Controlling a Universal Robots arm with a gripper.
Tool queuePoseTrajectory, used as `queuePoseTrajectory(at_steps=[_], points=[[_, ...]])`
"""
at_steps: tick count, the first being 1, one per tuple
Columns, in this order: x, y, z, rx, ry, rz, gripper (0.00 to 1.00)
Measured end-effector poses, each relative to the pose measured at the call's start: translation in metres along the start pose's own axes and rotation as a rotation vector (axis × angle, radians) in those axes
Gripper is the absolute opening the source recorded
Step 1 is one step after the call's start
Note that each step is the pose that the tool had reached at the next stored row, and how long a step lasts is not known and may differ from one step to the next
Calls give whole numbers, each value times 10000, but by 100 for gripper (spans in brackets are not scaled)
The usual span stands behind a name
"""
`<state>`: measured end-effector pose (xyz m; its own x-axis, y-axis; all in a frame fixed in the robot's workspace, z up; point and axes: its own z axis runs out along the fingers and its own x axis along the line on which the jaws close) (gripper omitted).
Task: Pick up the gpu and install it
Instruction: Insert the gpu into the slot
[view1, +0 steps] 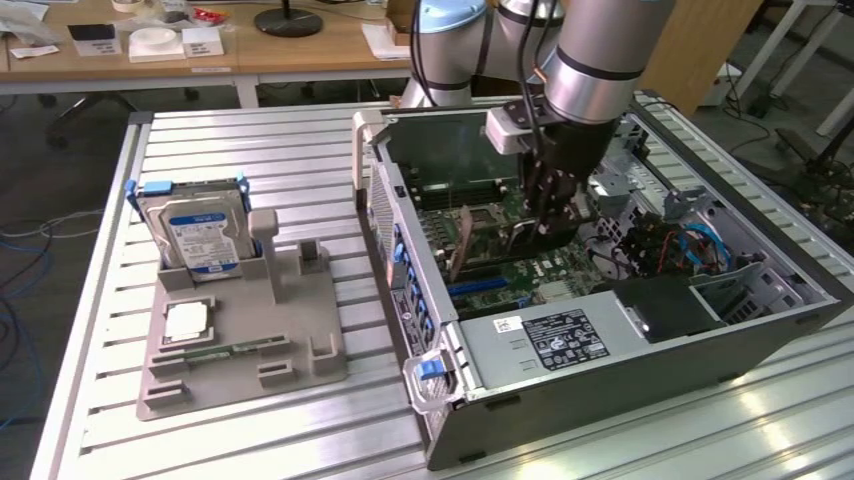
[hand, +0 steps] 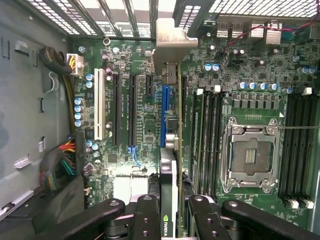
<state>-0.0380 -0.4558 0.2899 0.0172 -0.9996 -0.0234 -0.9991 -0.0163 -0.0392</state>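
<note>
One gpu, clamped in the end effector, stands along the blue slot, memory slots beside.

Slotted alu table below fingers, wood desks beyond them, grey floor w/ cables, wood panel nr.

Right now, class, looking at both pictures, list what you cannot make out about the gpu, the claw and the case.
- Wrist view: whether the gpu has met the blue slot; the card is edge-on and covers its own contacts.
- Wrist view: the claw's base; cut off by the picture's edge.
- Exterior view: the gpu's fan face; the claw and arm stand in front.
- Exterior view: the power supply label; print too small.
</note>
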Motion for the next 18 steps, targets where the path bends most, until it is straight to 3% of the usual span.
queuePoseTrajectory(at_steps=[9, 18], points=[[4, 34, 60, 1, 8, 96, 27], [3, 146, 101, 3, 8, 133, 27]])
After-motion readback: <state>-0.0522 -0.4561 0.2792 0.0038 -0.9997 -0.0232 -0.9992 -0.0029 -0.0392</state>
